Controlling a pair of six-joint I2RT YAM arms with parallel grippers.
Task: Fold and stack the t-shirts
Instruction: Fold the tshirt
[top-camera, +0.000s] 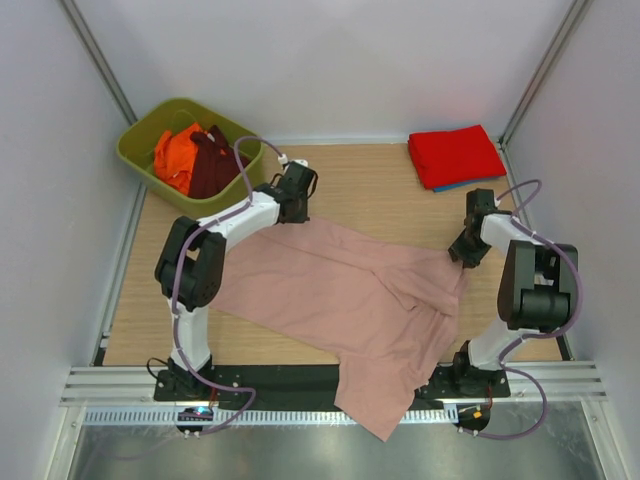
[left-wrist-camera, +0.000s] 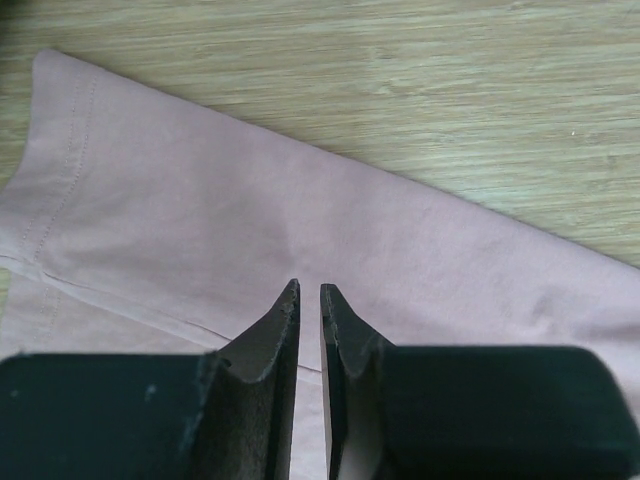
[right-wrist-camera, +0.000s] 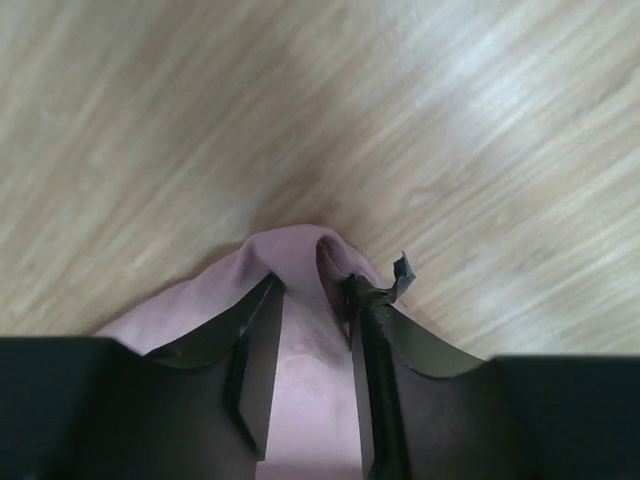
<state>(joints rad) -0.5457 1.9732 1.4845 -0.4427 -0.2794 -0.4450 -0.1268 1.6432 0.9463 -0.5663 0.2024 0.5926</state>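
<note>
Dusty-pink cotton t-shirt (top-camera: 330, 280): soft, light, limp; take by hems. Right tool (right-wrist-camera: 312, 285) pinching fold; left tool (left-wrist-camera: 310, 288) nearly together, grip unclear.

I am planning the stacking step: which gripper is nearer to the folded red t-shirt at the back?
Right. The right gripper sits just on the near side of the red t-shirt; the left gripper is far off to its left.

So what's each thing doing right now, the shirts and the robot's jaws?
Pink shirt: spread out, rumpled, corner hanging off front.
Red shirt: folded, on blue shirt.
Orange shirt, maroon shirt: crumpled in bin.
Left jaws: almost closed over pink shirt.
Right jaws: pinching pink shirt.
</note>
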